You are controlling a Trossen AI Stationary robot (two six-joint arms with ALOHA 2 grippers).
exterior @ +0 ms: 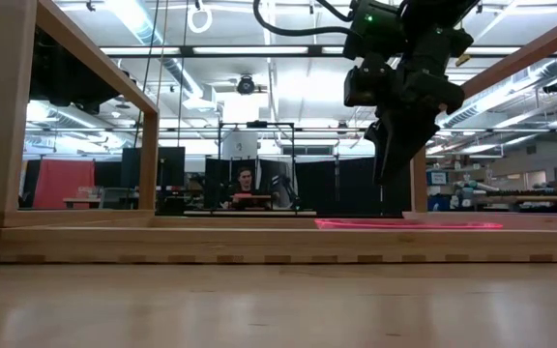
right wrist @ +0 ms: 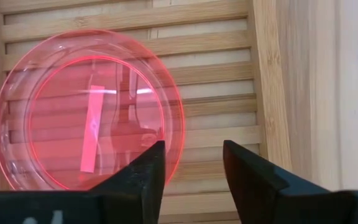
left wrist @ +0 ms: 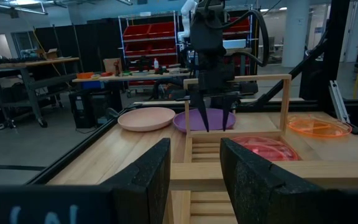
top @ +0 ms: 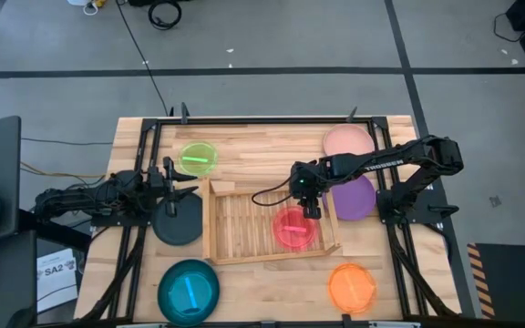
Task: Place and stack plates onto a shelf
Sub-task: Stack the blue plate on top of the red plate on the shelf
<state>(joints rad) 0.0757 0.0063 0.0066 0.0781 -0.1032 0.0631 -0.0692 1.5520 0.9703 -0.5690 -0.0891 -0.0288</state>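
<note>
High view looks straight down on a light wooden tabletop (top: 253,282) ringed by round plastic plates: a lime-green plate (top: 198,158) at the far left, a dark grey plate (top: 178,224) just left of the shelf, a teal plate (top: 188,290) at the near left, an orange plate (top: 351,286) at the near right, a pale pink plate (top: 348,141) at the far right, and a purple plate (top: 355,198) just right of the shelf. The shallow light-wood slatted shelf (top: 235,223) sits mid-table. A translucent red-pink plate (top: 294,228) lies flat on its slats in the right half, close to the right wall.

The dark grey plate touches or nearly touches the shelf's left wall; the purple plate lies just beside the right wall. The shelf's left half shows bare slats. In the low view the shelf's low raised sides run across the picture, with the red-pink plate's rim showing just above the front one.

The right gripper (top: 313,208) hangs above the far edge of the red-pink plate, within the shelf's right half. Its fingers (right wrist: 138,174) stand apart and hold nothing; the plate lies below them, untouched. The left gripper (top: 173,188) hovers over the dark grey plate's far edge, left of the shelf, its fingers (left wrist: 148,180) parted and empty, pointing across the shelf.
</note>
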